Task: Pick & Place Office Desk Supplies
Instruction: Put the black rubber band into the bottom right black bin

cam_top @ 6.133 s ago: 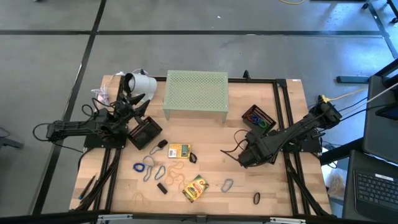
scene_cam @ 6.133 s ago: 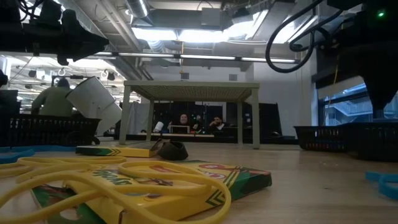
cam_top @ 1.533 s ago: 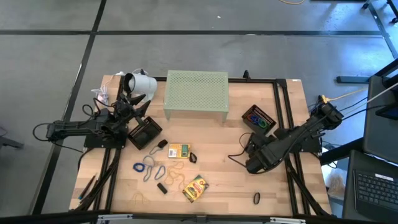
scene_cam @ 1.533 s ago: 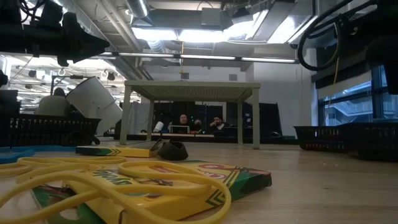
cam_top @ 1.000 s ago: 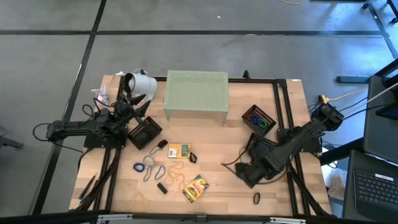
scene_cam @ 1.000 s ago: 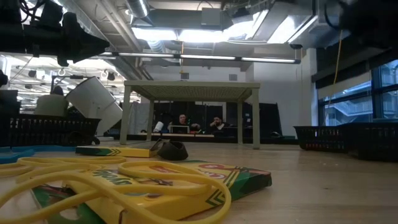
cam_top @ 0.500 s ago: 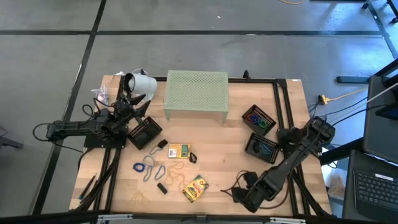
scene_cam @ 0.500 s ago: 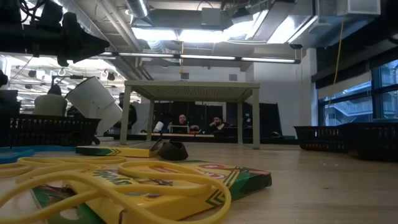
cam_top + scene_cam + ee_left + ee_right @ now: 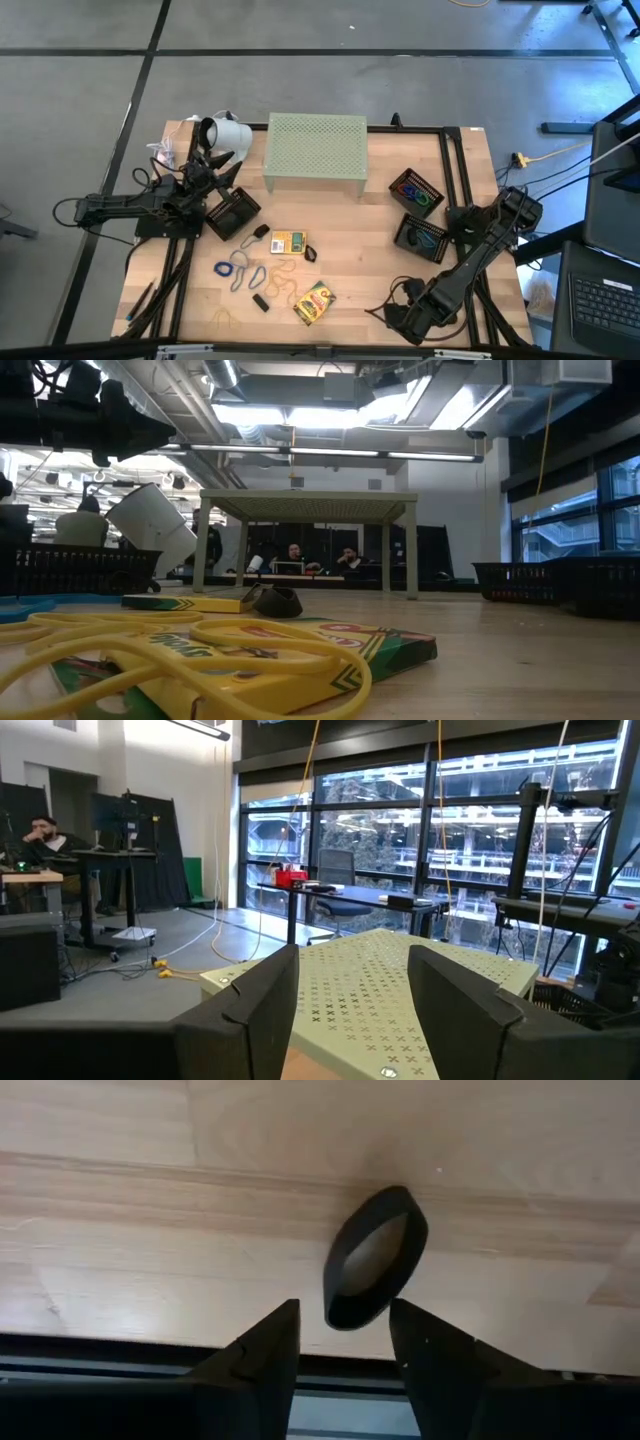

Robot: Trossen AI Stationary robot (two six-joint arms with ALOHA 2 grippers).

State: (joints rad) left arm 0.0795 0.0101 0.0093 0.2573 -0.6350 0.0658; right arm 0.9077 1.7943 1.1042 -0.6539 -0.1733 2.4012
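Observation:
A small black ring (image 9: 375, 1258) lies flat on the wooden table by its near edge. My right gripper (image 9: 343, 1315) is open just above it, with one fingertip on either side of the ring's end, and I see no touch. In the high view the right gripper (image 9: 400, 318) hides the ring. Yellow-green boxes (image 9: 289, 242) (image 9: 314, 302), blue (image 9: 225, 268) and grey (image 9: 250, 276) clip rings, tan rubber bands (image 9: 284, 290) and little black pieces (image 9: 260, 302) lie at the table's middle. My left gripper (image 9: 215, 165) is open and empty at the far left.
The pale green perforated stand (image 9: 315, 150) stands at the far middle. Two black mesh trays (image 9: 403, 184) (image 9: 408, 240) at the right hold clip rings, and another tray (image 9: 232, 212) sits below my left gripper. A white desk lamp lies at the far left. People sit beyond the table (image 9: 295, 555).
My right gripper has gone from above the nearer right-hand mesh tray toward the table's near edge and down over the black ring. That tray, with its ring, now shows uncovered.

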